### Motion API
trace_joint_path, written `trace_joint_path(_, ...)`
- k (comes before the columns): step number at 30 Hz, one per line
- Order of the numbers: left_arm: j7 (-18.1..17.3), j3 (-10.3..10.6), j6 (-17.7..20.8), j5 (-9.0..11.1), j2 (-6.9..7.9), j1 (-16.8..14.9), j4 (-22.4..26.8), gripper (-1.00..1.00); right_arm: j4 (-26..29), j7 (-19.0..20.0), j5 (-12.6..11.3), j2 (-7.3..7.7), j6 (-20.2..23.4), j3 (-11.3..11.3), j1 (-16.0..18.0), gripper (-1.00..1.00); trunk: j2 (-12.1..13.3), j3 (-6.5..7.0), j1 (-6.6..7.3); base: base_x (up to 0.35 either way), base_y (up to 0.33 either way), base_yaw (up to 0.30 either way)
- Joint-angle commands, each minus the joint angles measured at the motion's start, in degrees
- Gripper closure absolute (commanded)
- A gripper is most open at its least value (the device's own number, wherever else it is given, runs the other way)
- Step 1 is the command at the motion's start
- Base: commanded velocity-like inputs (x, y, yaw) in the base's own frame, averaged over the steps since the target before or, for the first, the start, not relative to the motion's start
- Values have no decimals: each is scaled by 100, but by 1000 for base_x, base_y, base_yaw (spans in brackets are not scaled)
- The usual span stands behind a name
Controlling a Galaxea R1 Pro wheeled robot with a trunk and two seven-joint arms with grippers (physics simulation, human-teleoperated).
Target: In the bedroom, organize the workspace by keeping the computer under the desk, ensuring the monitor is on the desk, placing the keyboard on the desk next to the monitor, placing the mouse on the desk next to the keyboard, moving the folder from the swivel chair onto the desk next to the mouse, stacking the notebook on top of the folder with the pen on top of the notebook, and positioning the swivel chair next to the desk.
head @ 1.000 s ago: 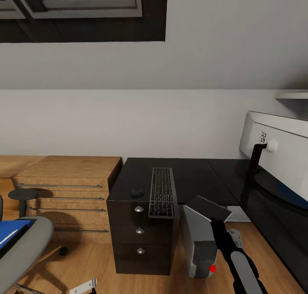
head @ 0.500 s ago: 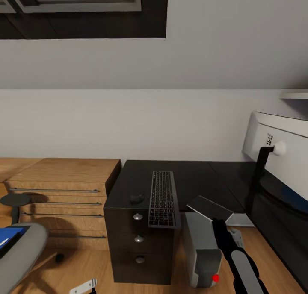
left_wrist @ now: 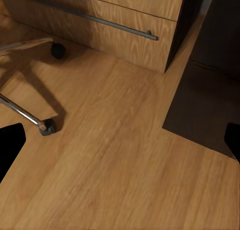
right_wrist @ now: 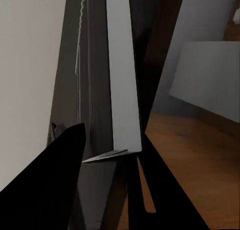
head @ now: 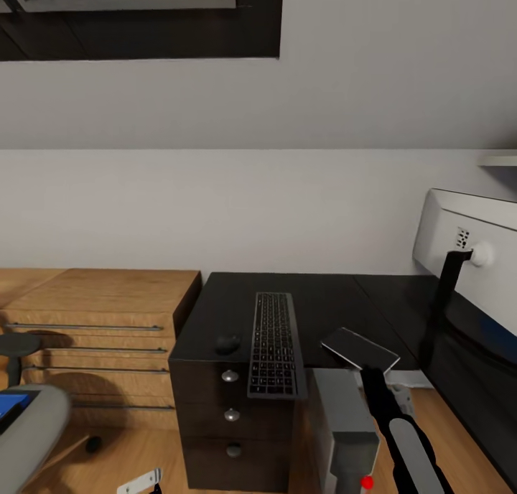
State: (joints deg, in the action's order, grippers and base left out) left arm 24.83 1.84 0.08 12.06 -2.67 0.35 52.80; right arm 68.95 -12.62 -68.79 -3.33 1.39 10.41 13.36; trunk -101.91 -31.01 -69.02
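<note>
Holding the notebook (head: pixel 359 349) in the right gripper (head: pixel 372 373), we have it tilted in the air just off the desk (head: pixel 323 300) front edge, directly above the computer (head: pixel 345 422) on the floor.

Head view: the keyboard (head: pixel 273 343) lies lengthwise over the drawer unit (head: pixel 230 415), its near end overhanging the front edge. A small dark mouse (head: pixel 227 344) sits just beside it, toward the wooden cabinet (head: pixel 100 314). The monitor (head: pixel 470 257) stands at the far right end of the desk, white back toward us. The swivel chair (head: pixel 29 422) shows at lower left with a sliver of blue folder (head: pixel 8 406) on its seat.

Left wrist view: the left gripper (left_wrist: pixel 120 140) has its fingers spread wide over bare floor, near a chair castor (left_wrist: pixel 48 126); nothing is held.

Right wrist view: the fingers (right_wrist: pixel 55 180) pinch the thin notebook (right_wrist: pixel 120 79) at one end; how deep the bite is we cannot tell.

Risks:
- An end grip on a flat sheet may let it pivot or slip onto the computer.
- Sweeping toward the desk could clip the overhanging keyboard and tip it off.
- The folder is not yet on the desk, so setting the notebook down now would break the stack order.
</note>
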Motion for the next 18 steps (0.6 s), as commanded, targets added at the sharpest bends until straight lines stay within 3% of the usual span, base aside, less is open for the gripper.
trace_joint_path(1, 34, 18, 1, 51, 4, 0, 11, -100, -167, -32, -39, -3, -7, 14, 4, 100, -2, -6, -3, 199, 0, 0)
trace_joint_path(18, 36, 18, 1, 51, 4, 0, 11, -100, -198, -47, -30, -1, -32, 14, 10, 100, -2, -6, -3, 33, 0, 0)
